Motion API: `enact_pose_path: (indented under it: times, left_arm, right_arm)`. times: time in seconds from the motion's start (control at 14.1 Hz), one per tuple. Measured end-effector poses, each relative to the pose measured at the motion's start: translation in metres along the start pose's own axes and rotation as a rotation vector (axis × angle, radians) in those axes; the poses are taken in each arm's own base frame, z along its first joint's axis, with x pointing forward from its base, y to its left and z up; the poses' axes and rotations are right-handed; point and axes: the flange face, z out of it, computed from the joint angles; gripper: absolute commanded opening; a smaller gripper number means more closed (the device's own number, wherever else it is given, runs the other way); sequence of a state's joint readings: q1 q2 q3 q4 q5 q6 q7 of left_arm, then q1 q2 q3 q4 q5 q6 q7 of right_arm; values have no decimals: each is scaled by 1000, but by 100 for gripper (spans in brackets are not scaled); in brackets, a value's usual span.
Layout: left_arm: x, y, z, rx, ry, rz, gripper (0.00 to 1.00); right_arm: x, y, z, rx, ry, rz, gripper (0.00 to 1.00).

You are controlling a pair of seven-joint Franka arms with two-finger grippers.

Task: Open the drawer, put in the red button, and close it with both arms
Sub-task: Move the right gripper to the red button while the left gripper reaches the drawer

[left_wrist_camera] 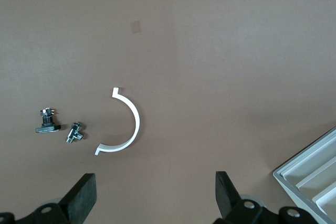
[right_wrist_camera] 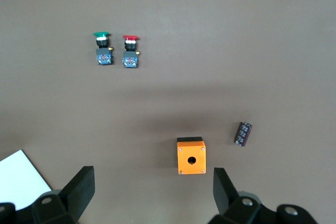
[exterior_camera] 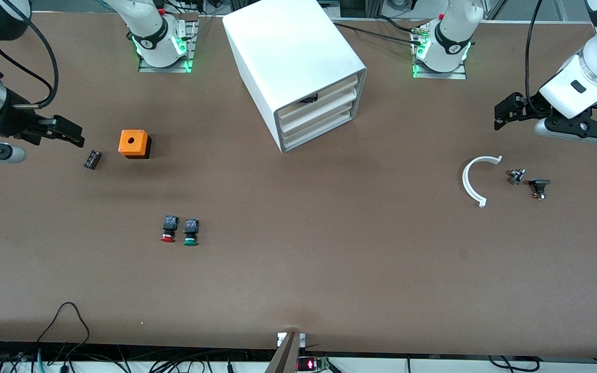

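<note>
Right gripper (exterior_camera: 73, 135) open, up over table's right-arm end, red button (exterior_camera: 168, 229) close beside green button (exterior_camera: 190, 231), left gripper (exterior_camera: 503, 115) open, drawers (exterior_camera: 319, 116) shut, brown table (exterior_camera: 329, 248)

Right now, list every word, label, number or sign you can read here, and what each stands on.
No text can be read.
The red button and green button have blue marks on their bodies, too small to read.
The small black part beside the orange box has marks, also too small to read.
The cabinet shows no lettering.
</note>
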State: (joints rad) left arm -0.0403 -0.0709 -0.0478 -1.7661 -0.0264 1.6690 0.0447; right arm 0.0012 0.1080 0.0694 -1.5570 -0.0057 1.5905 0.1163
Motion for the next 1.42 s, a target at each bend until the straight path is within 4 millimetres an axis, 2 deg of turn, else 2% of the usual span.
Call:
enact_pose_path:
  times: [0.21, 0.64, 0.78, 0.99, 1.2, 1.42]
  left_arm:
    - [0, 0, 0, 0, -1, -3, 100]
    - [0, 12, 11, -43, -54, -9, 100]
    - [5, 27, 23, -77, -78, 10, 100]
    - [14, 41, 45, -96, -120, 31, 100]
    - [21, 53, 55, -104, -137, 51, 100]
    - [26, 87, 72, -237, -176, 68, 100]
  right_arm:
    - [10, -2, 24, -2, -36, -2, 100]
    - [46, -13, 76, 10, -7, -16, 100]
    - [59, -18, 102, 15, 9, -20, 100]
    - [76, -40, 146, 22, 29, -17, 100]
    - [91, -60, 192, 30, 39, 10, 100]
    - [102, -63, 238, 33, 27, 13, 100]
